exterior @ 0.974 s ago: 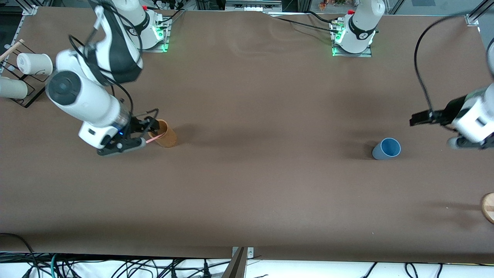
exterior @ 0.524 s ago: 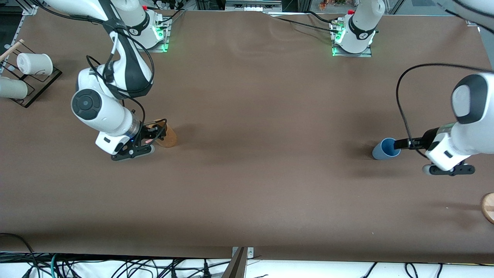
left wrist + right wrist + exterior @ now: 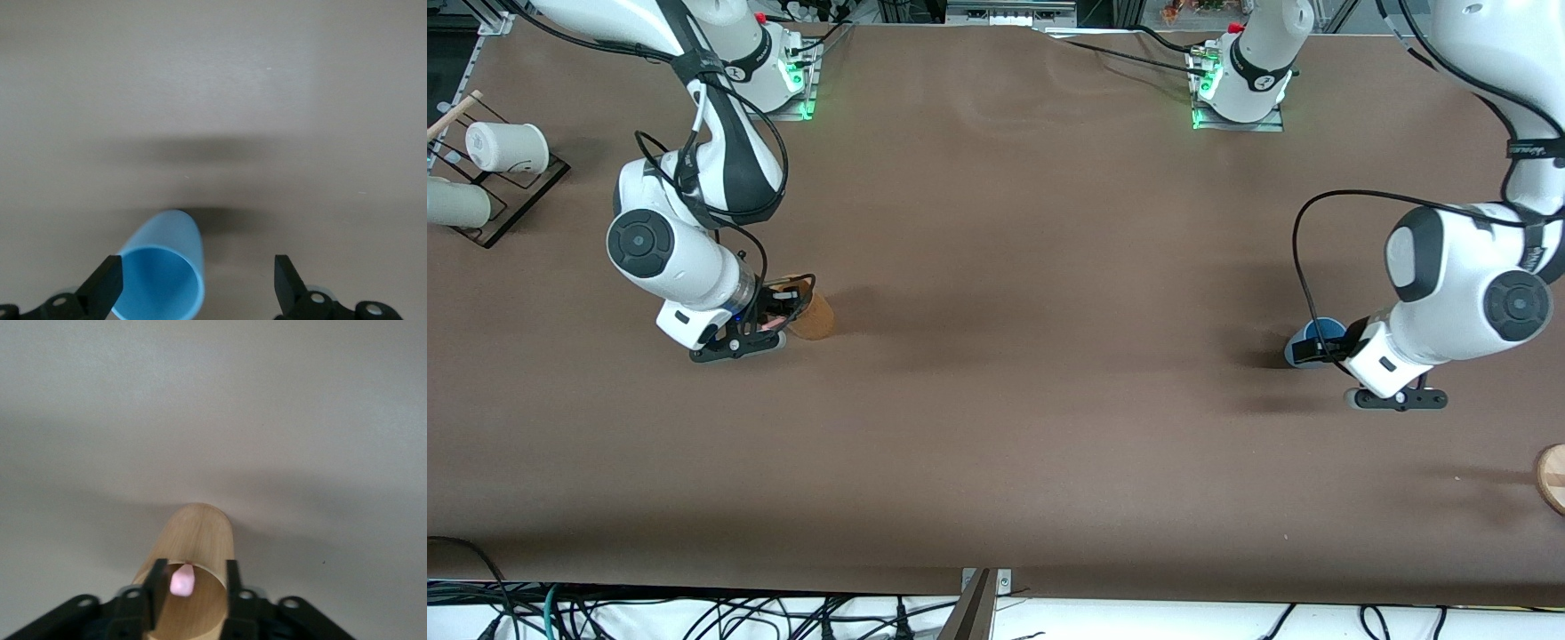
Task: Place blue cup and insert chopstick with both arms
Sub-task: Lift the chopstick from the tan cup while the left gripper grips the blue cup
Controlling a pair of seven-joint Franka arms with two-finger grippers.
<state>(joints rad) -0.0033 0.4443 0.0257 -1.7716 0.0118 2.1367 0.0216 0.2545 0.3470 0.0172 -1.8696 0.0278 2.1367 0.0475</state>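
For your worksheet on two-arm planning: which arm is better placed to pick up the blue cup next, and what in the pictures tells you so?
The left arm. Its left gripper is open over the blue cup, fingers either side of the rim, not yet closed. The right gripper is at the right arm's end, at the tan cup around the pink chopstick.

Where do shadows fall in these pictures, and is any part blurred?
Front view: soft shadows stretch across the table from the tan cup and blue cup. Left wrist view: a broad dark band above the blue cup, blurred. Right wrist view: the chopstick tip looks soft.
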